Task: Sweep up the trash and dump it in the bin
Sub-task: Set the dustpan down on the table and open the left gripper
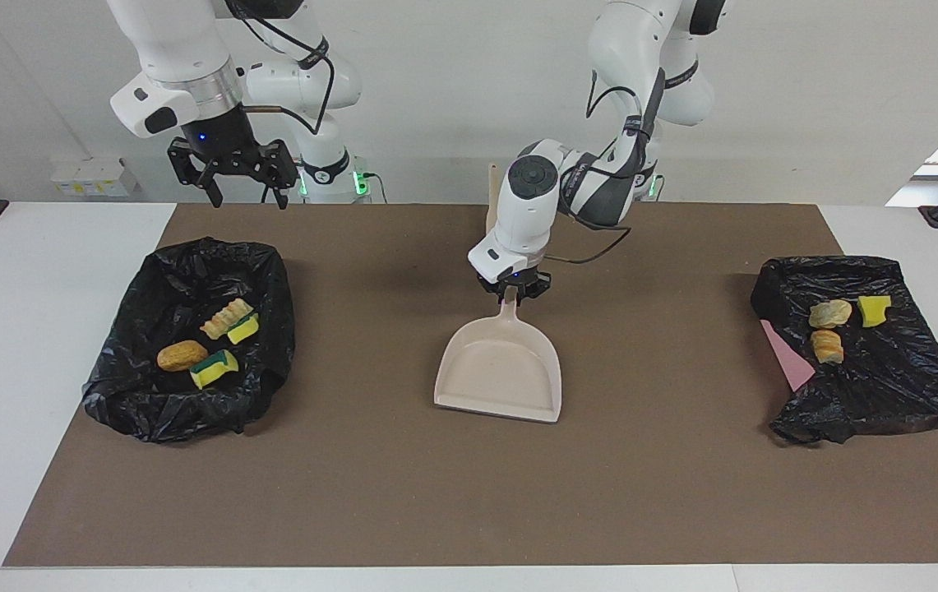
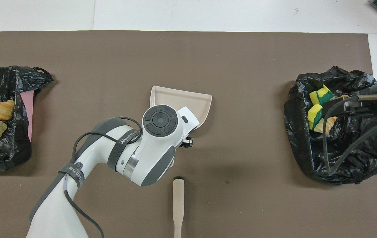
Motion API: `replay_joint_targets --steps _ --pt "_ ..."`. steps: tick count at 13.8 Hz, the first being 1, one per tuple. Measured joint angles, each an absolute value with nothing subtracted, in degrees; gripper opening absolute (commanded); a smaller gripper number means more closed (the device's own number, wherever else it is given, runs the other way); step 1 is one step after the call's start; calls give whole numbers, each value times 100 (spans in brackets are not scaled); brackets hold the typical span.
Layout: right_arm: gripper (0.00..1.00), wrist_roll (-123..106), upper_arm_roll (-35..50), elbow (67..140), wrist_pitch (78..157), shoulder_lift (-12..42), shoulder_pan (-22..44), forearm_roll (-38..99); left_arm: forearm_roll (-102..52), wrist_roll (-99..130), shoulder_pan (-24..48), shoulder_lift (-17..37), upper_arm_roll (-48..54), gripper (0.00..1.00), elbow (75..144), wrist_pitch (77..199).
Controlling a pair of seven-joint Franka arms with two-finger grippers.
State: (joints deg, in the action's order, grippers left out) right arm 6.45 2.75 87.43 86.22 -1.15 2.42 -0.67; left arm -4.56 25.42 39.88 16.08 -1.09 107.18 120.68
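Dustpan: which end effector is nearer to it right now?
Left. The left end effector is at the dustpan's handle mid-table; the right end effector hangs near the bin bag at its own end.

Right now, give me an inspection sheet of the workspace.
Surface: brown mat, no loose scraps.
Job's things: four scraps in the black bag at the right arm's end; three scraps on the flatter bag at the left arm's end; dustpan empty, mid-mat; brush nearer the robots.
Clutter: pink sheet at the flatter bag's edge.
Grippers: left gripper at the dustpan's handle; right gripper waits raised over the black bag, jaws open.
Cables: right arm's cable hangs over that bag.
Surroundings: white box by the back wall, black stands at the sides.
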Motion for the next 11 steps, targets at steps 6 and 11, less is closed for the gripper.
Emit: replay_joint_targets --steps 6,11 --pt "100 632 275 8744 8622 -111 202 -67 -456 2566 3335 1136 -270 100 10528 11675" --pt "100 632 275 8744 8622 -110 200 -67 -456 2136 2584 731 -296 100 10332 11303"
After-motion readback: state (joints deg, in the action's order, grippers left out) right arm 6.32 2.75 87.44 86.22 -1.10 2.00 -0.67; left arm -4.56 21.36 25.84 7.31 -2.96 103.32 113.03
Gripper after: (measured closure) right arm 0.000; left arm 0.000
